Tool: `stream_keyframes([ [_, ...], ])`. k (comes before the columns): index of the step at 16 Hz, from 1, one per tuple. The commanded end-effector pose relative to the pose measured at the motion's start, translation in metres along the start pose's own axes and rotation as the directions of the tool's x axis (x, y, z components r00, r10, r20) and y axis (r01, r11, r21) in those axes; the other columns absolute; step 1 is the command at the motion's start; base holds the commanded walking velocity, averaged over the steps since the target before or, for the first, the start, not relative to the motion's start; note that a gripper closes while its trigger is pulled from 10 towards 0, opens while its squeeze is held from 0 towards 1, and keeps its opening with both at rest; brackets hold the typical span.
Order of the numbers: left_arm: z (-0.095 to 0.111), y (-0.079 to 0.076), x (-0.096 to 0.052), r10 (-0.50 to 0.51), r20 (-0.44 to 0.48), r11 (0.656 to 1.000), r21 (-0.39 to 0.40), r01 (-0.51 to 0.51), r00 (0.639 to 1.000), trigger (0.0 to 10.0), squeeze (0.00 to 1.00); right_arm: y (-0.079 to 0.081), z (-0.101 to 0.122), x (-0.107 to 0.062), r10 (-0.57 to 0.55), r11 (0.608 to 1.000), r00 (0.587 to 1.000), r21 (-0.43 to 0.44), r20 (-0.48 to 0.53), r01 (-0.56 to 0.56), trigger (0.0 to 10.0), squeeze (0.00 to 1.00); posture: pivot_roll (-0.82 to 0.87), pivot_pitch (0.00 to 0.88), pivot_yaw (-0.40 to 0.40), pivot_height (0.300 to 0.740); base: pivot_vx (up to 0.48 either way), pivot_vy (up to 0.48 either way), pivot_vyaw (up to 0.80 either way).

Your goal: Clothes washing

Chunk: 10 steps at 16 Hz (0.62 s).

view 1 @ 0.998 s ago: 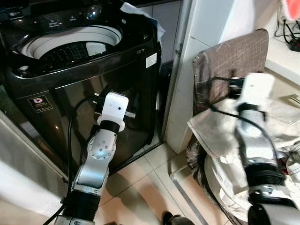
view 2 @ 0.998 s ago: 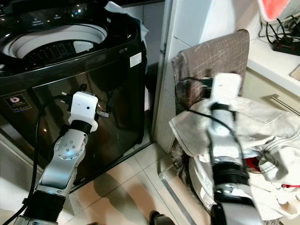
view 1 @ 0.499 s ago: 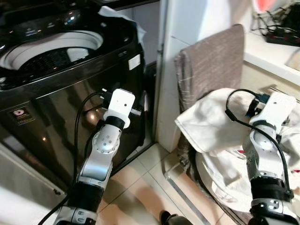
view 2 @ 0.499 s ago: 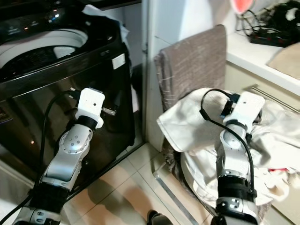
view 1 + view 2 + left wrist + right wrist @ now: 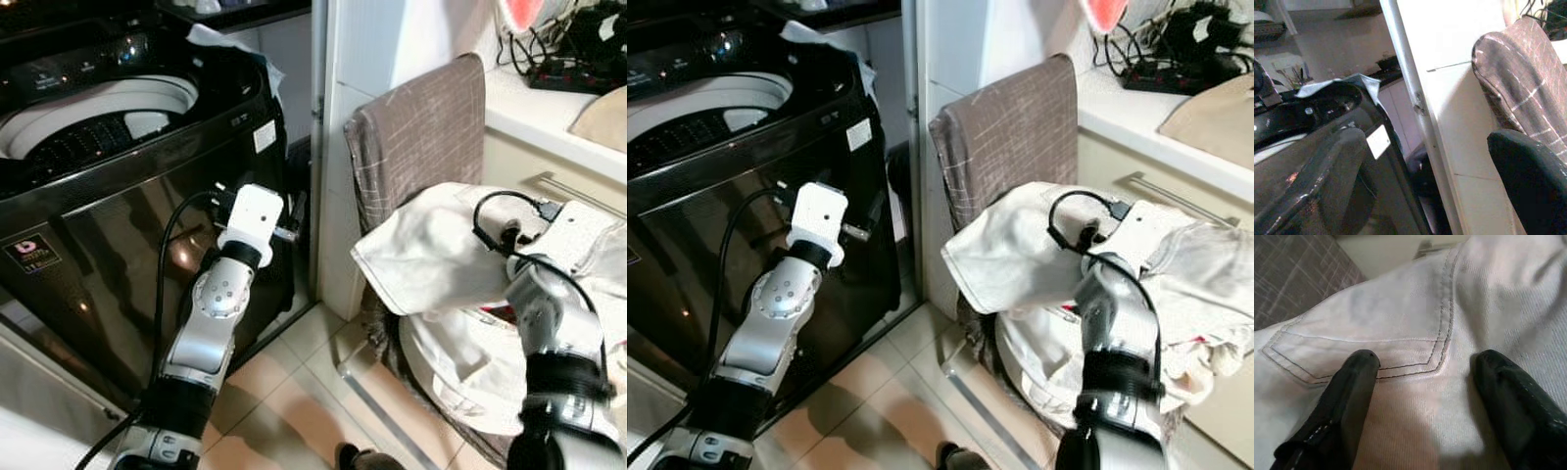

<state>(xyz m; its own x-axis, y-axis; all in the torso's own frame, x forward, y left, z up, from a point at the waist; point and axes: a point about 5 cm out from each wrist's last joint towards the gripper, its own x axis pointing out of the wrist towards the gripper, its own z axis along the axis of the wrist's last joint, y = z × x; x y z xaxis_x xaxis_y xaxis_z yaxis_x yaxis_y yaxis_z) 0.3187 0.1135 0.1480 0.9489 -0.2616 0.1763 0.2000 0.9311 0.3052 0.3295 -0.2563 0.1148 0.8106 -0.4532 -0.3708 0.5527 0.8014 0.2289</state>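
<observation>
On the far left stands a black top-loading washing machine [image 5: 127, 186] with its lid open, showing the white rim and dark drum [image 5: 93, 122]. A pale cloth [image 5: 235, 49] hangs over the machine's back right corner. In front of the machine's glossy side the left arm is raised, its white wrist housing level with the upper part of the panel. The left pincer [image 5: 1415, 186] points toward the gap between the machine and a white tiled wall post [image 5: 358, 117]; its two black fingers [image 5: 1317, 181] are spread wide with nothing between them.

Right of the post, a brown checked cloth [image 5: 421, 137] drapes over the top of an upright support. Just below and in front of it lies a heap of cream-white clothes [image 5: 441, 264], piled high, with a bit of red showing among the folds. The right pincer [image 5: 1425, 382] is down on this heap, its fingers [image 5: 1352, 396] spread apart and resting on a stitched seam of the cream-white fabric, not closed on it.

Behind the heap, at far right, a white table [image 5: 1136, 108] carries a tangle of black cables [image 5: 1156, 49].
</observation>
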Motion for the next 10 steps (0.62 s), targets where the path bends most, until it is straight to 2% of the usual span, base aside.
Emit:
stream_keyframes([
  [1,0.003,0.002,0.002,-0.003,0.014,1.0,0.01,0.003,1.0,10.0,0.0,-0.005,-0.023,0.002,0.0,1.0,0.992,0.026,-0.13,0.003,10.0,0.0,-0.12,0.0,0.044,0.74,0.0,0.0,0.0],
  [3,0.003,0.004,0.002,0.0,0.014,1.0,0.013,-0.001,1.0,10.0,0.0,-0.006,-0.027,0.008,0.022,0.999,0.978,0.052,-0.205,-0.012,10.0,0.0,-0.12,0.0,0.044,0.74,0.0,0.0,0.0],
  [5,0.004,0.004,0.002,0.002,0.016,1.0,0.015,-0.002,1.0,10.0,0.0,-0.008,-0.046,0.014,0.029,0.994,0.937,0.105,-0.348,0.008,10.0,0.0,-0.1,0.007,0.042,0.74,0.0,0.0,0.0],
  [8,0.005,0.005,0.002,0.001,0.018,1.0,0.018,-0.001,1.0,10.0,0.0,-0.007,-0.055,0.016,0.015,0.996,0.923,0.087,-0.385,0.02,10.0,0.0,-0.09,0.01,0.043,0.74,0.0,0.0,0.0],
  [9,0.006,0.006,0.002,-0.001,0.017,1.0,0.02,0.001,1.0,10.0,0.0,-0.002,-0.065,0.015,0.029,0.995,0.911,0.099,-0.411,0.013,0.0,0.0,-0.09,0.009,0.041,0.74,0.0,0.0,0.0],
  [10,0.006,0.006,0.002,-0.001,0.017,1.0,0.02,0.001,1.0,10.0,0.0,-0.001,-0.067,0.015,0.033,0.995,0.909,0.103,-0.416,0.011,0.0,0.0,-0.09,0.01,0.041,0.74,0.0,0.0,0.0],
])
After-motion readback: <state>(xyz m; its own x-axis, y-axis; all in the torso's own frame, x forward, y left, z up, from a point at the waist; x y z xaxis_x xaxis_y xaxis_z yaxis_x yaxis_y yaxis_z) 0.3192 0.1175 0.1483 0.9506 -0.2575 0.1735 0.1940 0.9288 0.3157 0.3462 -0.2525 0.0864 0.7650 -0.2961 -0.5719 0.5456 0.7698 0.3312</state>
